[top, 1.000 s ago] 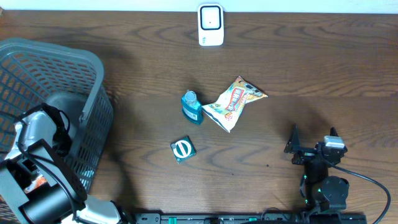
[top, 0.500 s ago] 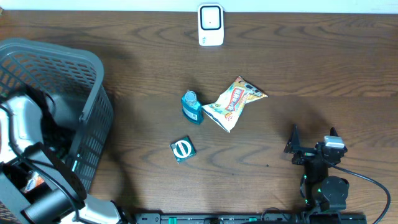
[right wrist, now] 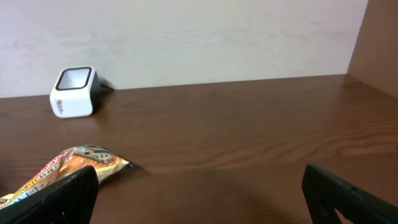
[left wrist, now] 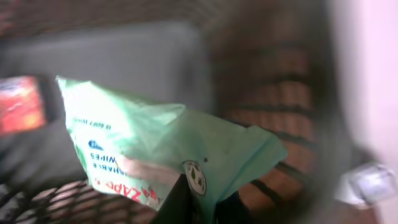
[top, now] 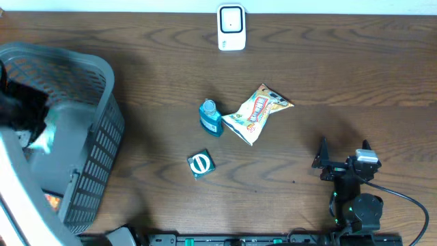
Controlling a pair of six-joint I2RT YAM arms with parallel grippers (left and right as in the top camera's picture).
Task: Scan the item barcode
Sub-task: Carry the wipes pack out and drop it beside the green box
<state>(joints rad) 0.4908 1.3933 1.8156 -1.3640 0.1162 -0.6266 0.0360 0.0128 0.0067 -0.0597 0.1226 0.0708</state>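
Dark wood-grain table [top: 136,75], pale plain wall [right wrist: 217,31] behind; even light.

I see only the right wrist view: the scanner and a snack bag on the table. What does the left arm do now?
Observer: The left gripper is shut on a green wipes pack, above the inside of a grey basket.
Operator: Does the table hold other things that my view misses?
Observer: Yes. A teal bottle is close beside the snack bag, on the side toward the basket.
Operator: Anything more?
Observer: A small teal box lies alone, nearer to the robot than the bottle.
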